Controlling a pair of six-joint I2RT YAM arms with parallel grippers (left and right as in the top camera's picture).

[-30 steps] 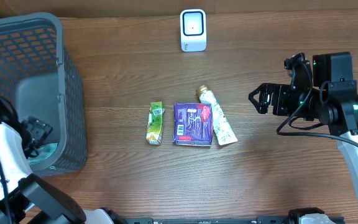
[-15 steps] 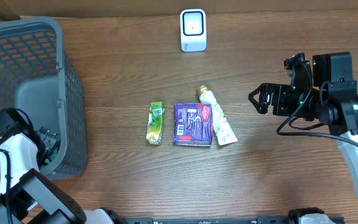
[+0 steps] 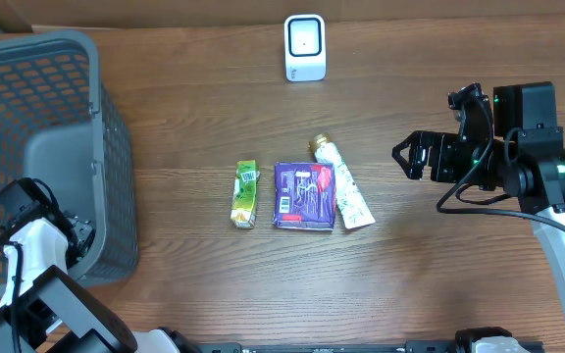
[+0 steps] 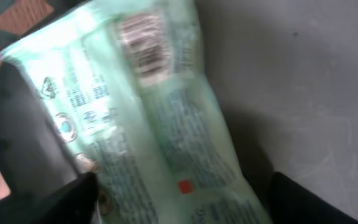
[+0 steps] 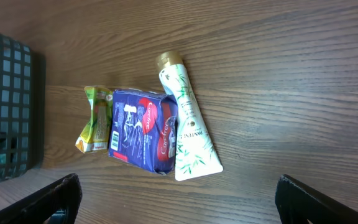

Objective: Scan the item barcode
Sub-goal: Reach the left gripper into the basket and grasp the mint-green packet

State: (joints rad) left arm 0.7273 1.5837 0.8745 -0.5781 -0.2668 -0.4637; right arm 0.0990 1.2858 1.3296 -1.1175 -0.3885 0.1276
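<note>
The left gripper sits inside the basket at the near left, jaws either side of a pale green packet (barcode showing); whether they pinch it I cannot tell. The right gripper hovers at the right, spread wide, well apart from the tube.

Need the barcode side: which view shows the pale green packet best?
Left wrist: the pale green packet fills the frame, barcode showing, though blurred. Overhead doesn't show it inside the basket; right wrist catches only the basket wall.
</note>
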